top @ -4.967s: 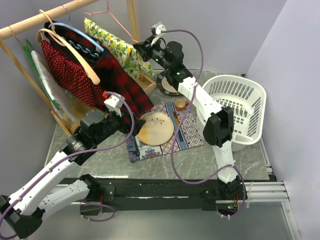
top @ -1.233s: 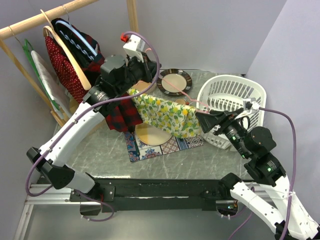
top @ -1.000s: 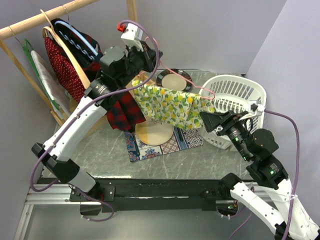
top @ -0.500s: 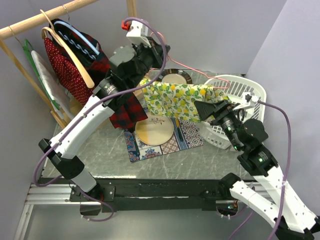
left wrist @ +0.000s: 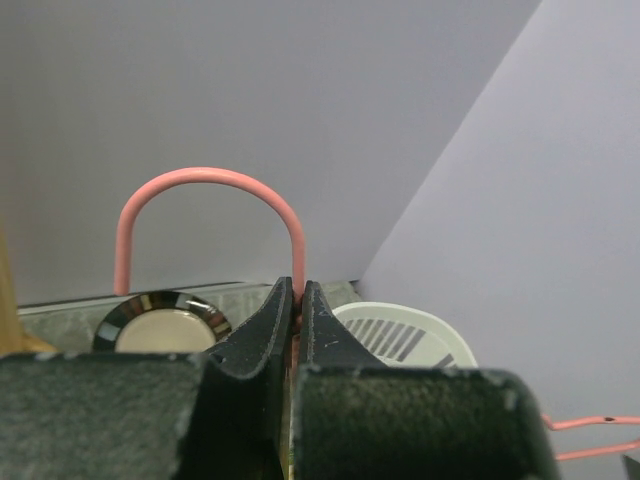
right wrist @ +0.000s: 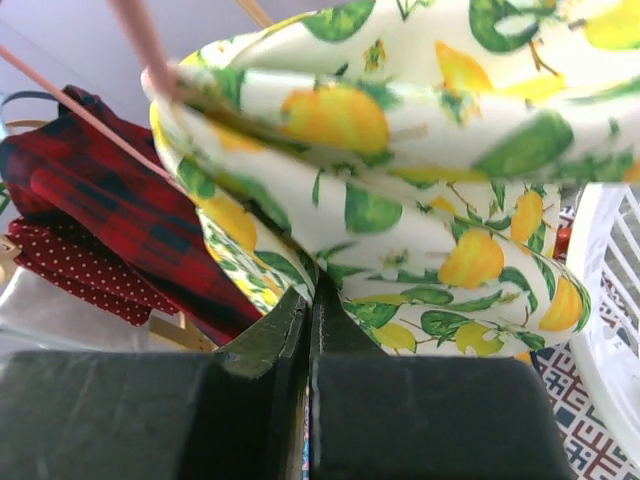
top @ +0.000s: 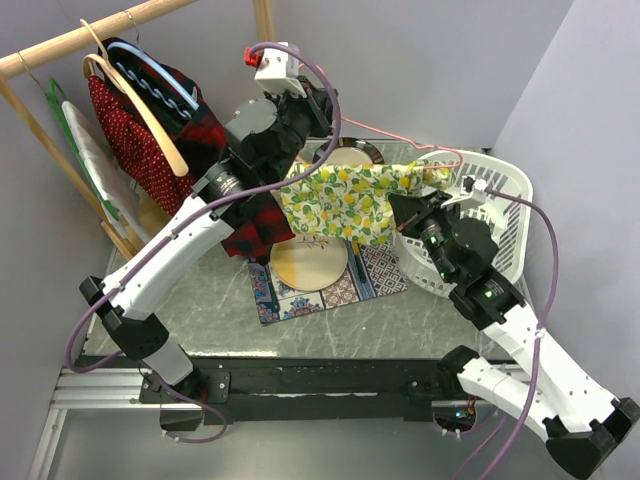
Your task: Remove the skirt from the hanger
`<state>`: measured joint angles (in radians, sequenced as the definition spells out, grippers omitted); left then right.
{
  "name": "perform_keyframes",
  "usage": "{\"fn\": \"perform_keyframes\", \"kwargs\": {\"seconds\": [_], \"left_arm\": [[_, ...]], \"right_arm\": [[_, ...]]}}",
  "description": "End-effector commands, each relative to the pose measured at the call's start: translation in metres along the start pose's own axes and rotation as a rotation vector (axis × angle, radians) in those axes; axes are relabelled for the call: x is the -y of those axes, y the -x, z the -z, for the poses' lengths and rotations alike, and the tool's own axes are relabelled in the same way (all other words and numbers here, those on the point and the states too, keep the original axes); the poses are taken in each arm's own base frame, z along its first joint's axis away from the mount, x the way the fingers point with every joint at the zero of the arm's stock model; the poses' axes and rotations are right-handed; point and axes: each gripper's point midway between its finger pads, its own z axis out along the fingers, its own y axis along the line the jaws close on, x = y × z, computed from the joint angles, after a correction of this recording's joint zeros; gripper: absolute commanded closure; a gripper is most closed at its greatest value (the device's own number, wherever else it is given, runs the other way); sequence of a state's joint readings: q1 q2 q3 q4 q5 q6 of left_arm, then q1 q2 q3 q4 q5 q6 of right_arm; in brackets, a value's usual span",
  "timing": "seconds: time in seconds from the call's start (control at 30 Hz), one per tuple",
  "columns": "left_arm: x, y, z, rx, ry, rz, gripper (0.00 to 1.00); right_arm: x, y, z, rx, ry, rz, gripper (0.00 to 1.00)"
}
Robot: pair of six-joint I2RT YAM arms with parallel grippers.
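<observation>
The skirt [top: 345, 200], white with a lemon and leaf print, hangs from a thin pink wire hanger [top: 385, 133] held in the air over the table's middle. My left gripper [top: 322, 112] is shut on the hanger's hook; in the left wrist view the pink hook [left wrist: 210, 178] rises out of the closed left gripper [left wrist: 297, 300]. My right gripper [top: 400, 207] is at the skirt's right lower edge. The right wrist view shows the right gripper [right wrist: 312, 290] shut on a fold of the skirt [right wrist: 420, 130], with the hanger [right wrist: 150, 50] wire at upper left.
A wooden rail [top: 90, 35] at back left carries a red plaid garment [top: 205, 140] and others on hangers. A white laundry basket [top: 495, 190] stands at right. Below the skirt lie a tan plate [top: 310, 265] on a patterned mat [top: 375, 270], and a dark plate [top: 350, 155].
My right gripper has moved up to the skirt's edge and closed on the fabric. The left arm has moved the hanger to the right.
</observation>
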<state>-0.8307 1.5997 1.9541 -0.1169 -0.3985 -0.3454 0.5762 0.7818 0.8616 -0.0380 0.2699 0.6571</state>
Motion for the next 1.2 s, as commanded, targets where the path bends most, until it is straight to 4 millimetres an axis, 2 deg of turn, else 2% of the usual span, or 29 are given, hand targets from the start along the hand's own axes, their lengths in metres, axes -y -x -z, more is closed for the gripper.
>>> {"fn": "perform_keyframes", "kwargs": {"seconds": [0.0,0.07,0.2,0.33,0.5,0.57,0.6,0.63,0.7,0.73,0.87,1.03,1.17], "left_arm": [[-0.017,0.055,0.007,0.169,0.113,-0.018,0.99],[-0.026,0.060,0.006,0.179,0.170,-0.056,0.99],[-0.045,0.053,-0.002,0.173,0.253,-0.099,0.99],[-0.075,0.047,-0.010,0.172,0.306,-0.092,0.99],[-0.086,0.045,-0.019,0.161,0.316,-0.071,0.99],[-0.089,0.051,-0.019,0.170,0.332,-0.081,0.99],[-0.092,0.046,-0.024,0.160,0.343,-0.091,0.99],[-0.094,0.053,-0.024,0.169,0.357,-0.092,0.99],[-0.099,0.050,-0.027,0.161,0.375,-0.102,0.99],[-0.102,0.055,-0.028,0.171,0.383,-0.100,0.99],[-0.102,0.058,-0.028,0.170,0.387,-0.079,0.99],[-0.101,0.066,-0.027,0.189,0.391,-0.082,0.99],[-0.096,0.070,-0.025,0.193,0.364,-0.076,0.99]], "right_arm": [[-0.015,0.031,0.019,0.096,0.069,0.012,1.00],[-0.021,0.031,0.029,0.075,0.110,0.048,1.00],[-0.031,0.053,0.055,0.129,0.165,0.056,1.00],[-0.032,0.070,0.069,0.176,0.162,0.051,1.00],[-0.027,0.089,0.084,0.242,0.138,0.046,1.00],[-0.024,0.097,0.093,0.279,0.125,0.042,1.00],[-0.018,0.102,0.096,0.304,0.100,0.037,1.00],[-0.010,0.103,0.097,0.320,0.071,0.041,1.00],[0.003,0.108,0.103,0.356,0.016,0.033,1.00],[0.020,0.110,0.103,0.384,-0.067,0.040,1.00],[0.055,0.115,0.106,0.440,-0.253,0.080,1.00],[0.070,0.127,0.111,0.491,-0.358,0.104,1.00],[0.079,0.147,0.116,0.577,-0.476,0.116,1.00]]}}
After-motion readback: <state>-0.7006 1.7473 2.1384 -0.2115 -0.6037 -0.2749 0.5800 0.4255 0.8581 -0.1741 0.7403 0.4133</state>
